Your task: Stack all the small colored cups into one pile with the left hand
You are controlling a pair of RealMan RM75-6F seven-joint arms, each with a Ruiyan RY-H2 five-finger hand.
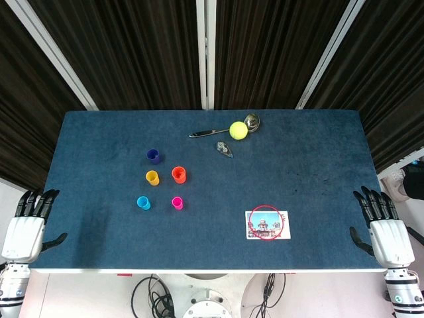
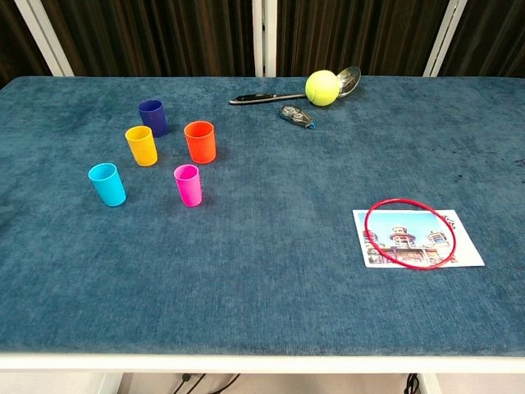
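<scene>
Evidently nothing is held yet: the left hand (image 1: 28, 222) and right hand (image 1: 384, 222) are parked at the lower corners, fingers spread, while five cups (image 2: 152, 156) are clustered unstacked, left of centre.

Blue table (image 2: 262, 312) bearing five cups (image 2: 199, 141), spoon (image 2: 271, 98), ball (image 2: 322, 88), postcard (image 2: 417, 238).
</scene>
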